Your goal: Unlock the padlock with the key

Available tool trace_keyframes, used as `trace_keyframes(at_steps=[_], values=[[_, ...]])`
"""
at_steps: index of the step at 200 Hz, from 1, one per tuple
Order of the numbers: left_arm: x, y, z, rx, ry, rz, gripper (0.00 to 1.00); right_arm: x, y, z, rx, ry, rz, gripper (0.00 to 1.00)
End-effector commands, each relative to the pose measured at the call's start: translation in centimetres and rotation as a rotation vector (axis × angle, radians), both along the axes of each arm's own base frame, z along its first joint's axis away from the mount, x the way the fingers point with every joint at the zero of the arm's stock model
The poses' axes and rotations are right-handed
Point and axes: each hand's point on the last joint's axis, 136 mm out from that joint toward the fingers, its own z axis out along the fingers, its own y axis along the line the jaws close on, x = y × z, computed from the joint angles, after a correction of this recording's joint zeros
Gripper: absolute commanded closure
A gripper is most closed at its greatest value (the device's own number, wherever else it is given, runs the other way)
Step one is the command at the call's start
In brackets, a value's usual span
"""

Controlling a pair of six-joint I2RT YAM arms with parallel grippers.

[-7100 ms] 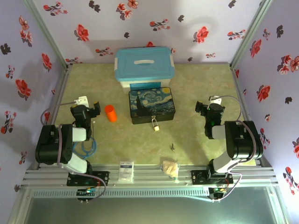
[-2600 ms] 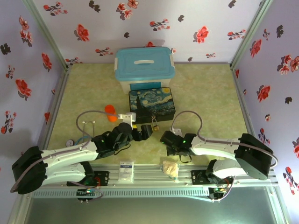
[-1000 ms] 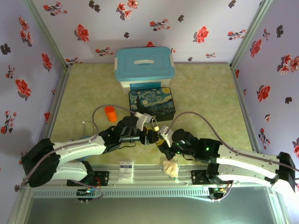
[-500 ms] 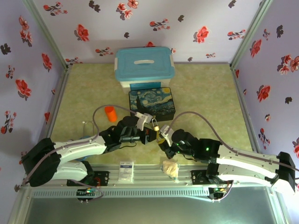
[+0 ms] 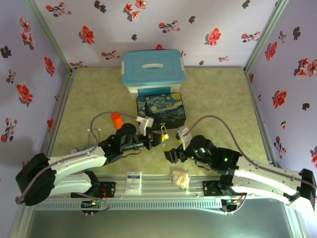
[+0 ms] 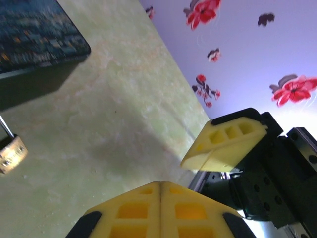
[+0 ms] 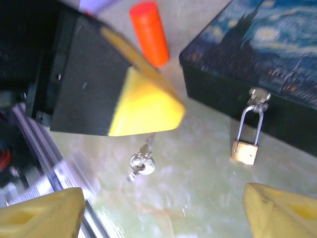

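Note:
The padlock (image 7: 246,150), brass with a silver shackle, hangs from the hasp of the dark painted box (image 7: 257,44); it also shows in the top view (image 5: 164,133) and the left wrist view (image 6: 11,154). My left gripper (image 5: 157,140) is shut, its yellow fingertips (image 7: 148,109) pinching the blade of the small silver key (image 7: 142,164), which dangles below them. In its own view the left gripper (image 6: 161,184) has its jaws pressed together and the key is hidden. My right gripper (image 7: 163,218) stands open just right of the left one (image 5: 171,152), with nothing between its fingers.
An orange cylinder (image 5: 117,119) stands left of the box. A blue-lidded tub (image 5: 153,72) sits behind the box. A beige wad (image 5: 181,177) and a white card (image 5: 133,181) lie by the front rail. Flowered walls close in three sides.
The left gripper has shut on the key. The right gripper has let go of it, opened wide and drawn back a little toward the near right.

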Motion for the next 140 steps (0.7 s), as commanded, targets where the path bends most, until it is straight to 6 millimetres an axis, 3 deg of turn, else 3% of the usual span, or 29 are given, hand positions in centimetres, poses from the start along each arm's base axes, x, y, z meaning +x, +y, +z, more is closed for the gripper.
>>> trace_keyframes(at_steps=[1,43,61,109,140], values=[[1.3,1.0,3.2,-0.113,-0.085,0.063,1.00,0.4,0.8,3.8,0.265,0.044,0.036,0.12],[2.0,3.3,8.1,-0.269,-0.238,0.154,1.00,1.9,1.9,9.9,0.657,0.107,0.161,0.01],[2.4,4.5,10.0,-0.345,-0.272,0.196,1.00,2.0,2.5,11.7,0.759,0.098,0.211,0.01],[2.9,5.5,12.8,-0.437,-0.322,0.238,1.00,2.5,3.8,12.8,0.888,0.129,0.281,0.01],[3.1,5.8,13.4,-0.463,-0.324,0.255,1.00,2.5,4.2,12.7,0.898,0.140,0.302,0.10]])
